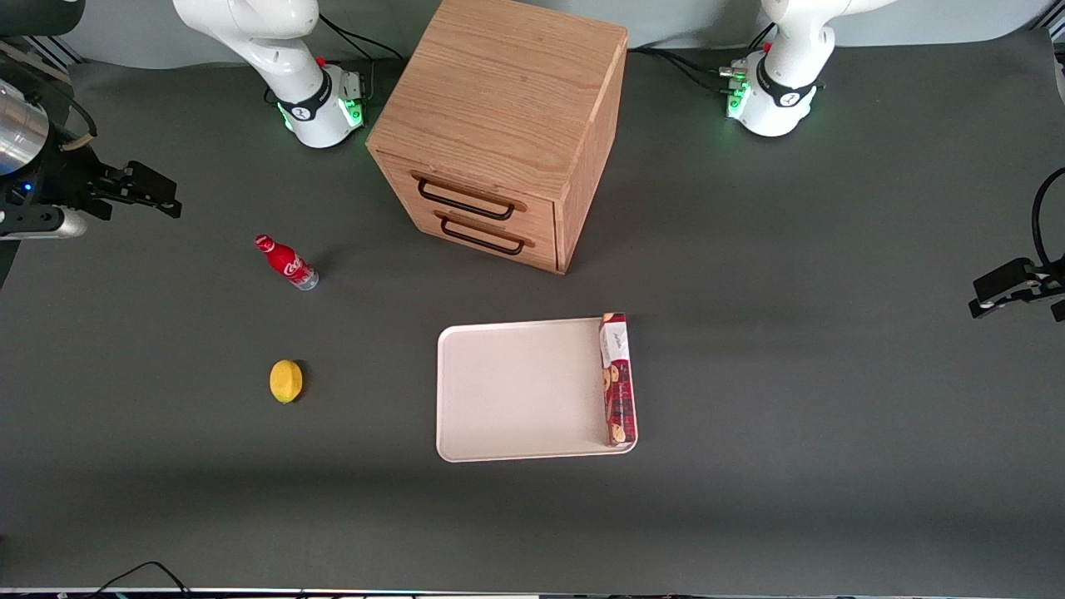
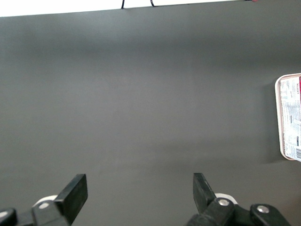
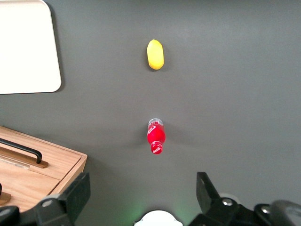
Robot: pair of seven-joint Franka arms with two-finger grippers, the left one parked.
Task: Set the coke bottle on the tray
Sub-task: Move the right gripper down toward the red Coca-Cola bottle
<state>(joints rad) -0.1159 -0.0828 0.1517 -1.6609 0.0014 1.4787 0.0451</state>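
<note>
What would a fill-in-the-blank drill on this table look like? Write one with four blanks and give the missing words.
1. The coke bottle stands on the ____, not on the tray.
2. The fruit nearer the front camera than the bottle is a ____.
3. The biscuit box lies on the ____.
4. The gripper, off toward the working arm's end, has its fingers ____ and holds nothing.

Missing words: table; lemon; tray; open
</note>
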